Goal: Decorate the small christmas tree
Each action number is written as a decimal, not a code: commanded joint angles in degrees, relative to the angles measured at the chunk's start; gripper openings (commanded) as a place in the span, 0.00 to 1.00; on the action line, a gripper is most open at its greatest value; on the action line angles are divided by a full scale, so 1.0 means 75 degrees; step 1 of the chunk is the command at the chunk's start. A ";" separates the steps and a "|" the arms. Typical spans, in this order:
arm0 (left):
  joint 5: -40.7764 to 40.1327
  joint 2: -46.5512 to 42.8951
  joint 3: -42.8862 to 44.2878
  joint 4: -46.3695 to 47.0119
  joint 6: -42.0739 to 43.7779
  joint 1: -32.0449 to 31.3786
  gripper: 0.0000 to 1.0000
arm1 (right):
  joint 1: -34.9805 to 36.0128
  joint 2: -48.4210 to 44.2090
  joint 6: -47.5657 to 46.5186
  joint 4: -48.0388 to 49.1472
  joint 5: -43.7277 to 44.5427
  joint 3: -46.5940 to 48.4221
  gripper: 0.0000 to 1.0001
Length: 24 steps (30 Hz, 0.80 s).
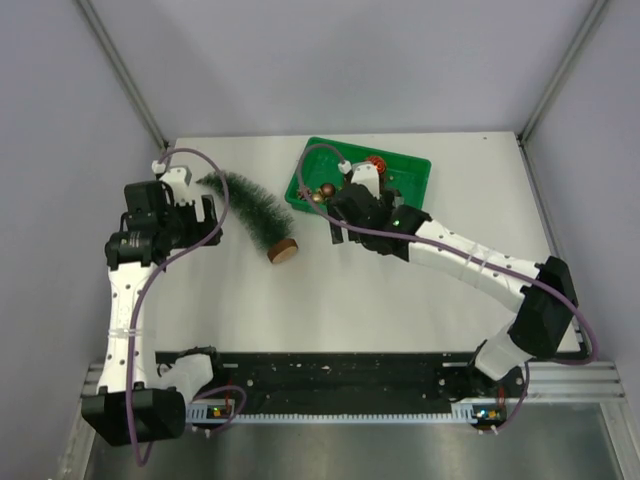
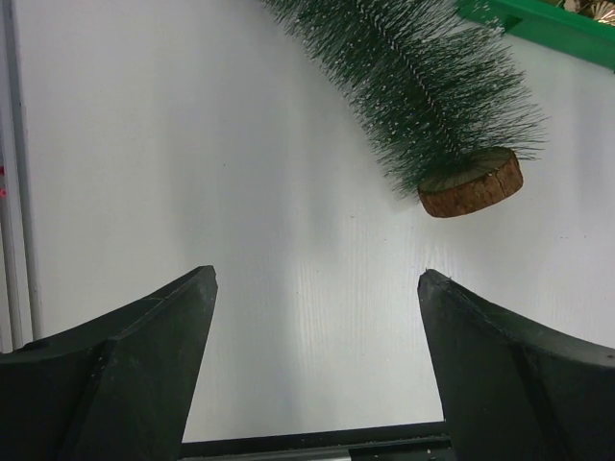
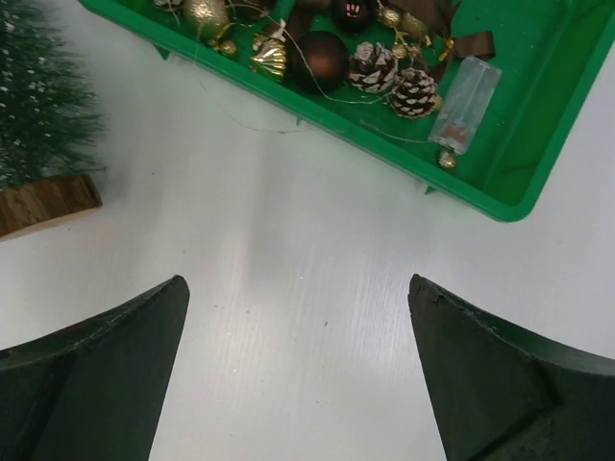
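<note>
The small christmas tree (image 1: 252, 212) lies on its side on the white table, wooden disc base (image 1: 283, 251) toward the middle. It also shows in the left wrist view (image 2: 423, 86) and at the left edge of the right wrist view (image 3: 38, 115). My left gripper (image 1: 207, 220) (image 2: 317, 288) is open and empty, just left of the tree. My right gripper (image 1: 335, 222) is open and empty, over bare table by the green tray's (image 1: 415, 165) near edge (image 3: 298, 288). The tray (image 3: 538, 173) holds a brown ball (image 3: 322, 60), pine cones (image 3: 415, 91) and gold ornaments (image 3: 269, 60).
A clear plastic piece (image 3: 466, 91) lies in the tray beside the pine cones. A thin gold thread (image 3: 259, 120) trails from the tray onto the table. Grey walls close in the table at back and both sides.
</note>
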 commanded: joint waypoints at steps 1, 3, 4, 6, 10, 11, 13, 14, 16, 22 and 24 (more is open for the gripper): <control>-0.0321 0.0022 -0.0124 0.0303 -0.0051 0.0027 0.92 | 0.0076 0.0309 0.0529 0.0450 -0.0767 0.0601 0.96; -0.0333 0.0105 -0.0100 0.0233 -0.0051 0.0027 0.97 | 0.0193 0.0637 0.0740 0.0637 -0.1037 0.0765 0.96; -0.0287 0.0140 -0.0089 0.0210 -0.0051 0.0050 0.98 | 0.0287 0.0789 0.0799 0.0719 -0.1085 0.0859 0.96; 0.0005 0.0210 -0.0042 0.0093 -0.0051 0.0121 0.99 | 0.0591 0.1327 0.0858 0.0813 -0.1097 0.1221 0.96; 0.0310 0.0351 0.0192 -0.0071 -0.0355 0.0331 0.99 | 0.0932 0.2090 0.0998 0.1094 -0.1248 0.1738 0.96; 0.0369 0.0397 0.0227 -0.0107 -0.0367 0.0402 0.99 | 0.0979 0.2208 0.1069 0.1211 -0.1296 0.1750 0.96; 0.0533 0.0514 0.0368 -0.0200 -0.0402 0.0554 0.99 | 0.1014 0.2384 0.1337 0.1480 -0.1424 0.1715 0.95; 0.0592 0.0550 0.0426 -0.0259 -0.0402 0.0601 0.99 | 0.1037 0.2443 0.1455 0.1609 -0.1495 0.1692 0.95; 0.0709 0.0632 0.0497 -0.0353 -0.0368 0.0707 0.99 | 0.1061 0.2618 0.1690 0.1739 -0.1530 0.1703 0.94; 0.0862 0.0550 0.0357 -0.0388 -0.0274 0.0801 0.99 | 0.1084 0.3099 0.2264 0.1657 -0.1203 0.1961 0.93; 0.0909 0.0504 0.0322 -0.0411 -0.0239 0.0801 0.99 | 0.1096 0.3228 0.2440 0.1797 -0.1144 0.1973 0.93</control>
